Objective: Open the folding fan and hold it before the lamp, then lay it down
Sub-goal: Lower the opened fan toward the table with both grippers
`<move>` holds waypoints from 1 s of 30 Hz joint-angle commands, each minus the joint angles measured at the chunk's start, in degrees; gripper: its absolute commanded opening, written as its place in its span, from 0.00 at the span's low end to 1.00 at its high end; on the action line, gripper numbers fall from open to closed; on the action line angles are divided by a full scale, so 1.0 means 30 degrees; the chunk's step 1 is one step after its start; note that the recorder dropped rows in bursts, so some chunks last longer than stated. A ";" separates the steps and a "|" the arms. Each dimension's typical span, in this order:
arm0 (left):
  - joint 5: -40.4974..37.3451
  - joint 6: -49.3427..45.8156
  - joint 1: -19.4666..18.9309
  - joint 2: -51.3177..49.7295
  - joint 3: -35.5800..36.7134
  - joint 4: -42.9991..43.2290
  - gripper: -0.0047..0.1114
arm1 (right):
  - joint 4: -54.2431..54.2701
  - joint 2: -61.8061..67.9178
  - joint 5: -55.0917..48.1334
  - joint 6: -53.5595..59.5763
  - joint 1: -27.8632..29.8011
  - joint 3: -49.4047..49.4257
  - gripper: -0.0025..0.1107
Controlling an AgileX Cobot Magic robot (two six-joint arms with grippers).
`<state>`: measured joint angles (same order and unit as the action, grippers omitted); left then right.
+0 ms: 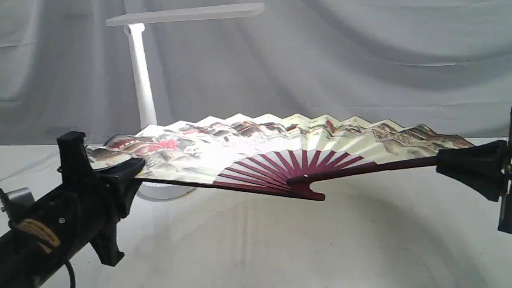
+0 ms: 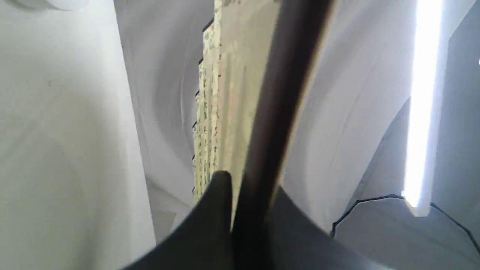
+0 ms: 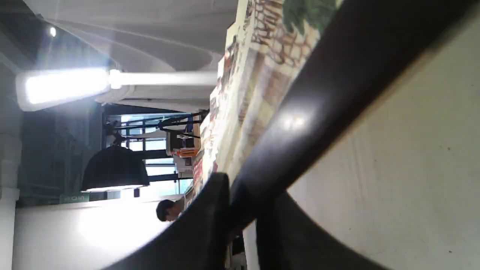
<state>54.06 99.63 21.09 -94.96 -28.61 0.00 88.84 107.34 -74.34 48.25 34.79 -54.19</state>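
Left gripper (image 1: 105,167) closed tight on one end rib, white lamp (image 1: 141,80) standing behind, folding fan (image 1: 256,144) fully spread, held nearly flat above the bench (image 1: 360,240), right gripper (image 1: 456,162) clamped on its other end rib.

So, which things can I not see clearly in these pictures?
- Lamp base, exterior view: mostly hidden behind the fan.
- Right pincer, exterior view: its arm is cut off by the frame edge.
- Marks on the fan's leaf, left wrist view: too small and blurred to read.
- Fan's painting, right wrist view: seen edge-on, partly covered by the dark rib.
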 commanded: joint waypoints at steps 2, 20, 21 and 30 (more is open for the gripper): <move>0.1182 0.0614 0.0400 -0.0715 0.0012 -0.1816 0.04 | -0.0805 0.0066 0.1746 0.1556 0.1077 0.1178 0.02; 0.3893 0.0614 0.0400 -0.6041 -0.1743 -0.0640 0.04 | -0.1375 0.0066 0.6334 0.2333 0.2234 0.2120 0.02; 0.3893 0.0614 0.0400 -0.6170 -0.1859 -0.0640 0.04 | -0.1375 0.0066 0.6653 0.2333 0.2234 0.2120 0.02; 0.3912 0.0614 0.0400 -0.7683 -0.3141 -0.0640 0.04 | -0.0184 0.0066 0.7433 0.3277 0.2234 0.2120 0.02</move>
<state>63.10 99.70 23.18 -117.92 -37.45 4.46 87.22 107.59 -61.41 54.34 39.98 -47.72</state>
